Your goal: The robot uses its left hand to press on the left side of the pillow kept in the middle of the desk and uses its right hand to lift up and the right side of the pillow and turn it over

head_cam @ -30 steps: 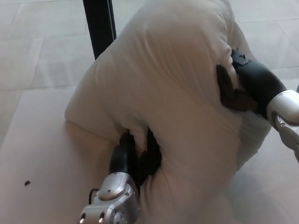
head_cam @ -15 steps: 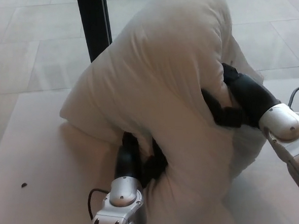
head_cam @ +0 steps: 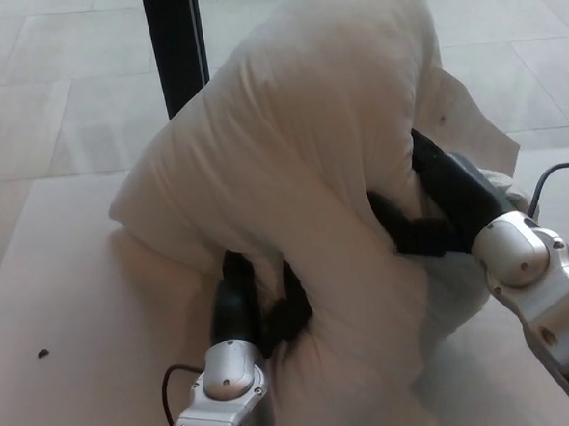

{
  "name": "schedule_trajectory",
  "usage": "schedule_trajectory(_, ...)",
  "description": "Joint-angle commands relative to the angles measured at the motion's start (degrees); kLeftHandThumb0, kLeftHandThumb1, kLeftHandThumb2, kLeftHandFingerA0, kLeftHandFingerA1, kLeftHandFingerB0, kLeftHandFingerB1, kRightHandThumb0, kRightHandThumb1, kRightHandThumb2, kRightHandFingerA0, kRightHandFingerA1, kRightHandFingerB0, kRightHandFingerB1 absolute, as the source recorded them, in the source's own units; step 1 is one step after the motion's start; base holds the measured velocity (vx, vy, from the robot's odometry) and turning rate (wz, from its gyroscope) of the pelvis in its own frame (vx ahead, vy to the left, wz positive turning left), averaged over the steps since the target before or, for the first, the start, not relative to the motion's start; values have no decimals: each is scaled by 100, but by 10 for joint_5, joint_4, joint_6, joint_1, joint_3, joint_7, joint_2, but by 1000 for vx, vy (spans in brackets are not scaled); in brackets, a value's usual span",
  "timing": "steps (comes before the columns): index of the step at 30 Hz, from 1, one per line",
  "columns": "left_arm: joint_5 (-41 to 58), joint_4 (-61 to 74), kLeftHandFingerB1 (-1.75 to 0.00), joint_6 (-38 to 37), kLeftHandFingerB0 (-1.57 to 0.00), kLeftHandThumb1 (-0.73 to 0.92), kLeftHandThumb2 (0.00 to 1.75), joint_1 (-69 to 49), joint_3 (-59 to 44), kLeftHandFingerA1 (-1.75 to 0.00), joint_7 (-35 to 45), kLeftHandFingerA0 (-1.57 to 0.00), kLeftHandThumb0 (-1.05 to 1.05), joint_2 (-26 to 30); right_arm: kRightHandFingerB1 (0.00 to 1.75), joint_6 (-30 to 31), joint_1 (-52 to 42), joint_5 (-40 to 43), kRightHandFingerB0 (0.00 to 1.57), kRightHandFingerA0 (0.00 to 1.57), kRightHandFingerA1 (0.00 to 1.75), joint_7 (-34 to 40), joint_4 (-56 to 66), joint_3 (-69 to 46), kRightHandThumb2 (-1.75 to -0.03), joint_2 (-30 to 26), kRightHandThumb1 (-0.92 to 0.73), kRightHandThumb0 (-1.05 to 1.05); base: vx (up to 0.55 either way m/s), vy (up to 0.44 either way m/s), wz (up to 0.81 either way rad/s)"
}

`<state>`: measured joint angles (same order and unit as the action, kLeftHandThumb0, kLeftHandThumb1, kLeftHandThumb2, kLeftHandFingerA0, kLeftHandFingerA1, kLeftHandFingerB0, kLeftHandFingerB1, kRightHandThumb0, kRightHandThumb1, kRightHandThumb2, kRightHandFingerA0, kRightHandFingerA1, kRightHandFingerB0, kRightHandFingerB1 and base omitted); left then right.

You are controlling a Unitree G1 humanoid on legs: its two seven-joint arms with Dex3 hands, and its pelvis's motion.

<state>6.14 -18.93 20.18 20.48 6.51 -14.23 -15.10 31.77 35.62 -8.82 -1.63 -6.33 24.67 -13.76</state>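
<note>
Pillow, soft and creased, bulges upright, left hand and right hand gripping it.

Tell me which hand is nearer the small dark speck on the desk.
Left. The left hand, buried in the pillow, lies closer to the speck; the right hand is across the pillow.

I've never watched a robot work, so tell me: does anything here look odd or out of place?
The pillow is reared up and bunched on the desk, deeply dented where the left hand and right hand dig in. A small dark speck lies on the desk's left.
</note>
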Motion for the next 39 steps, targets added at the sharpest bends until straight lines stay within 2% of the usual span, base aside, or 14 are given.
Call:
schedule_trajectory(1,73,-125,-11,-15,0,56,92,-107,55,-25,83,0,-105,-183,50,-31,-64,-8,29,0,78,-211,-53,300,-57,127,-47,-81,0,0,0)
schedule_trajectory(11,75,-144,-10,-38,0,56,93,-112,47,-30,75,-2,-105,-191,51,-32,-66,-17,33,1,80,-228,-43,315,-54,121,-50,-73,0,0,0)
schedule_trajectory(14,71,-132,0,-30,0,63,63,-114,56,-79,70,0,-80,-188,51,-31,-68,-20,29,1,81,-219,-41,309,-55,121,-51,-77,0,0,0)
schedule_trajectory(19,33,-108,-12,-16,0,46,86,-91,101,-38,65,-4,-93,-157,51,-24,-74,3,17,0,58,-198,5,241,-86,98,-44,-76,0,0,0)
schedule_trajectory(20,-28,-67,0,45,0,64,96,-55,158,-49,51,-12,-102,-106,37,-64,-83,60,28,18,53,-183,9,143,-58,101,-53,-72,0,0,0)
schedule_trajectory(23,-46,-55,-7,34,0,65,100,-31,182,-30,88,-2,-105,-61,42,-5,-75,134,23,33,73,-164,31,21,-57,132,-54,-72,0,0,0)
schedule_trajectory(24,-31,-52,-12,34,0,62,101,-25,165,-27,94,0,-100,-58,43,31,-66,160,25,61,147,-142,45,-36,-59,150,-51,-76,0,0,0)
schedule_trajectory(25,-24,-48,0,15,0,82,64,-19,159,-76,116,-13,-74,-43,39,38,-46,171,24,29,104,-128,44,-86,-58,155,-58,-75,0,0,0)
schedule_trajectory(26,-24,-48,0,15,0,82,64,-19,159,-76,116,-13,-74,-42,39,39,-47,170,24,29,104,-129,44,-87,-58,156,-58,-75,0,0,0)
schedule_trajectory(27,8,-38,-4,30,0,80,99,-21,124,-82,111,-25,-77,-51,33,43,-31,177,27,72,106,-121,42,-122,-59,155,-61,-65,0,0,0)
schedule_trajectory(29,64,-2,0,41,0,85,67,-36,62,-99,98,-11,-49,-56,35,68,3,202,31,78,121,-89,42,-212,-59,155,-58,-71,0,0,0)
schedule_trajectory(30,78,22,-11,52,0,55,91,-42,56,-68,117,-12,-90,-36,33,70,9,220,31,48,77,-95,41,-248,-58,144,-57,-70,0,0,0)
schedule_trajectory(31,98,70,0,85,0,58,86,-45,32,-53,119,-2,-70,-6,33,91,18,239,35,40,53,-93,49,-305,-57,119,-56,-66,0,0,0)
schedule_trajectory(39,202,172,0,108,0,58,80,-103,-115,-30,138,0,-63,86,30,103,-16,236,28,36,58,-162,41,-434,-59,-40,-61,-70,0,0,0)
